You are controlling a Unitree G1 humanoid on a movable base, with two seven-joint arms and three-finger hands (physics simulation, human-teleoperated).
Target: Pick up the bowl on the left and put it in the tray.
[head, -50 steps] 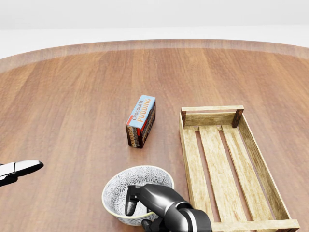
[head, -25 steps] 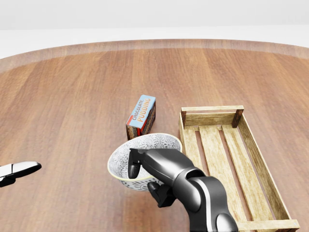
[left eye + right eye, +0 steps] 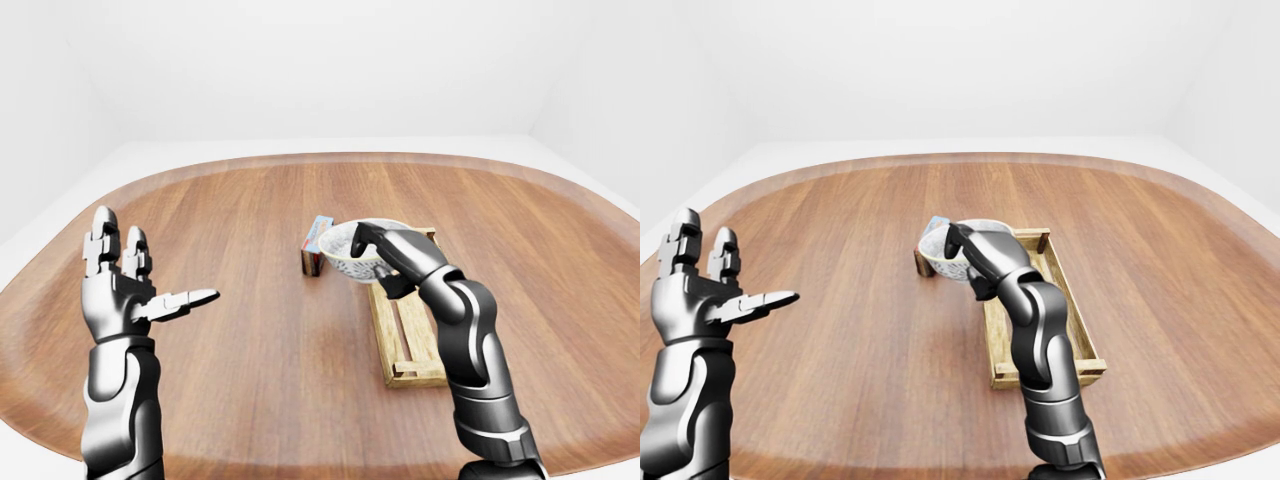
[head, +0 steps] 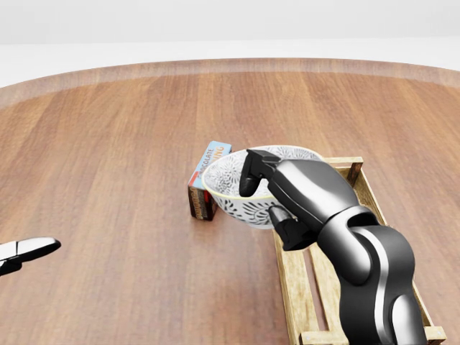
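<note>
A patterned white and grey bowl [image 4: 224, 188] hangs in the air, tilted, over the left rail of the wooden slatted tray [image 4: 293, 291]. My right hand [image 4: 264, 205] is shut on the bowl's rim, fingers inside and the thumb under the wall. The bowl hides the tray's upper left corner in the head view. My left hand [image 3: 140, 295] is raised at the left with its fingers spread, open and holding nothing, far from the bowl. Only one of its fingertips [image 4: 29, 249] shows at the head view's left edge.
A chocolate pudding box [image 4: 201, 188] stands on the round wooden table [image 4: 108, 144], just left of the bowl and partly behind it. My right forearm [image 4: 374, 273] lies over the tray's middle. The table's curved edge runs along the top of the head view.
My right hand has lifted the bowl from the table at the bottom of the head view and carried it up and rightward to the tray's left rail. The left hand has hardly moved.
</note>
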